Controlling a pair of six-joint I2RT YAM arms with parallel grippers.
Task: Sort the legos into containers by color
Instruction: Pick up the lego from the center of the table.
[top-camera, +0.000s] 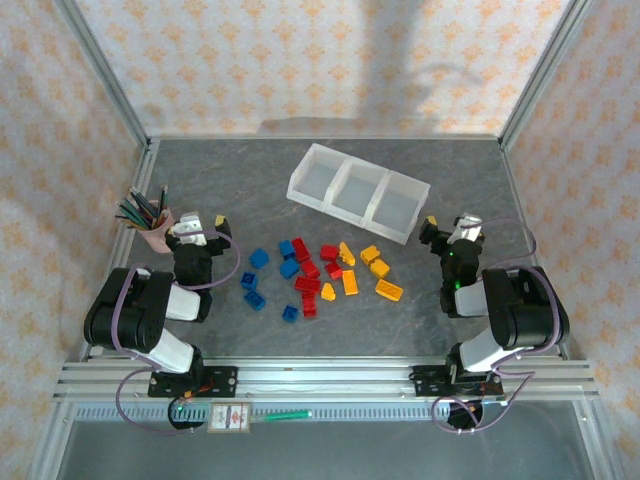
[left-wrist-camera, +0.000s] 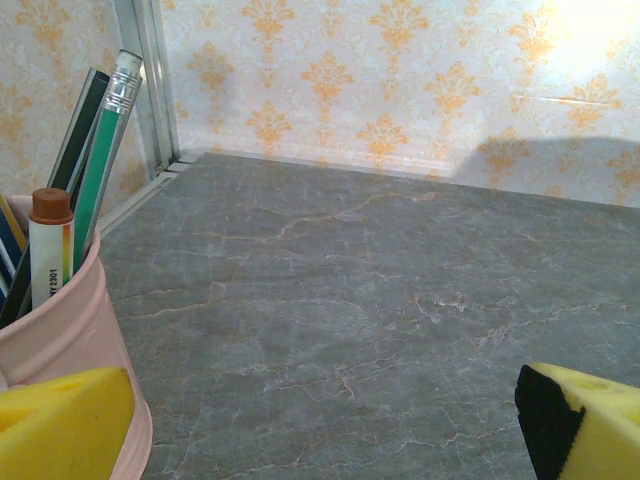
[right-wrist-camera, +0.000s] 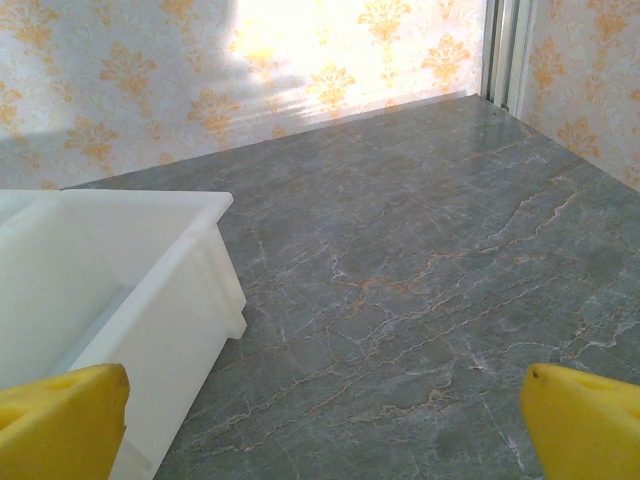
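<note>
**Light is fine, but glare on both wrist cams**

Top view: you get soft, even light, sharp across the table (top-camera: 330, 190). There are faint grey shadows on the wallpaper (top-camera: 380, 40) and a thin one along its base.

Left wrist: a blown-out patch sits top right on the wallpaper, with a grey shadow under it. The yellow finger pads (left-wrist-camera: 60, 425) in the bottom corners look soft.

Right wrist: a bigger glare washes out the wallpaper pattern. The white tray (right-wrist-camera: 130, 260) is near clipping, so you see little surface detail on it.

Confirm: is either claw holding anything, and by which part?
Nothing held: left claw and right claw both stand open and empty; the legos lie loose on the table.
</note>
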